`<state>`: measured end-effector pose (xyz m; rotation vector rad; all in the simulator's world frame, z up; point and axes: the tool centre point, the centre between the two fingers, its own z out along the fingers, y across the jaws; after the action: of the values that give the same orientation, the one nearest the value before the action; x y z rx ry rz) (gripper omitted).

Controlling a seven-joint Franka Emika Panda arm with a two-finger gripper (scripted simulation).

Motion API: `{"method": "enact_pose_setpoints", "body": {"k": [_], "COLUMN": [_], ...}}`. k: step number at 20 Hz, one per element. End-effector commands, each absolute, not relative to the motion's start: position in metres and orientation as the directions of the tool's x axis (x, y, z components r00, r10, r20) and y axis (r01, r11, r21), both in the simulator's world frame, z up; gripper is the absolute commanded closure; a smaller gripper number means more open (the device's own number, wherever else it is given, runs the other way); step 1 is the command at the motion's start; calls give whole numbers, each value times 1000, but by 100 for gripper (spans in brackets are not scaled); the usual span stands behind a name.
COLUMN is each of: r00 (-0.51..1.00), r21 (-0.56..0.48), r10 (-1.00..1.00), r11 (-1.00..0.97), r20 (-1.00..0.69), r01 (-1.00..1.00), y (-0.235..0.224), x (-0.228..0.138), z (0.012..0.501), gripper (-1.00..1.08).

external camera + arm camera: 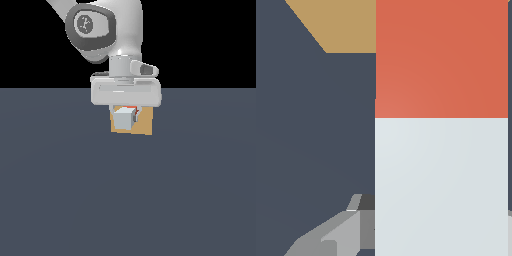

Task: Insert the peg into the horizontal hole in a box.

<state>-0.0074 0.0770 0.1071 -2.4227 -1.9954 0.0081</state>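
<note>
Tool: my gripper (125,116) holds the peg (123,119) tight, up off the floor | Where: peg's orange end points at the tan box (142,125), just in front of it | Hole: hidden, I can't see it | Left: push it in; I think it's not in yet.

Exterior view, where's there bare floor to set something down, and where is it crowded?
Free: the wide grey floor in front of the box, plus the strips on the exterior view's left and right of it. Crowded: right at the box, where the gripper holds the peg against its face.
</note>
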Motion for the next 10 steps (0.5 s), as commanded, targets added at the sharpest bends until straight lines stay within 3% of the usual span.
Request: {"method": "enact_pose_setpoints", "body": {"k": [1, 10], "r00": [190, 190], "r21": [-1, 1], "r10": [982, 982], "r11": [-190, -190], "r20": [0, 1], "r01": [982, 982], "y": [85, 147], "x": [-5, 6], "z": [109, 111], "gripper": [108, 108]}}
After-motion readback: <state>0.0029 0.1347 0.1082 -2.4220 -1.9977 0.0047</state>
